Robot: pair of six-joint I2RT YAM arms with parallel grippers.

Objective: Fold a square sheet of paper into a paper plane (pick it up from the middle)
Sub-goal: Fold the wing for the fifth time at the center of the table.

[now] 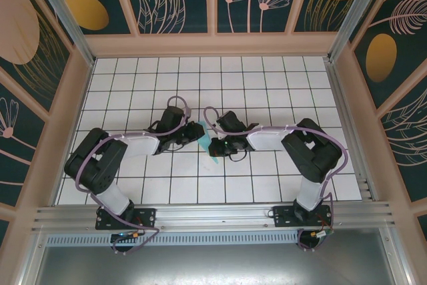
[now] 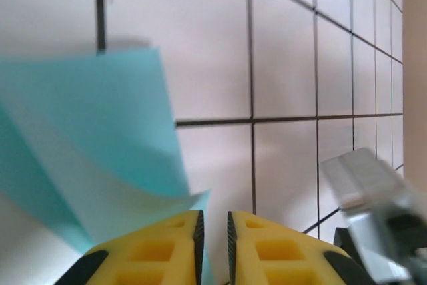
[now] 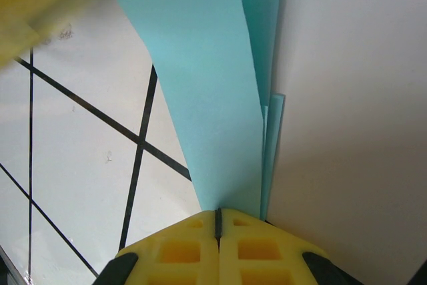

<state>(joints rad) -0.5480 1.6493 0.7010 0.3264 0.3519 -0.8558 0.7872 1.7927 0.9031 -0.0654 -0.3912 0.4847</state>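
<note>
The paper plane (image 1: 204,135) is a folded turquoise-blue sheet held up between the two grippers at the table's middle. My right gripper (image 3: 218,217) is shut on it; its folded layers (image 3: 207,85) rise straight out of the closed jaws. My left gripper (image 2: 213,231) stands open by a narrow gap, and a curved flap of the paper (image 2: 100,131) hangs just ahead and left of its fingers, one edge dipping beside the left pad. From above, the left gripper (image 1: 192,134) and the right gripper (image 1: 217,142) nearly meet at the paper.
The white tiled table (image 1: 200,78) stretches behind and to both sides of the arms. Patterned walls (image 1: 40,98) enclose it on three sides. An aluminium rail (image 1: 213,215) runs along the near edge. A blurred grey part of the right arm (image 2: 373,191) sits close by the left gripper.
</note>
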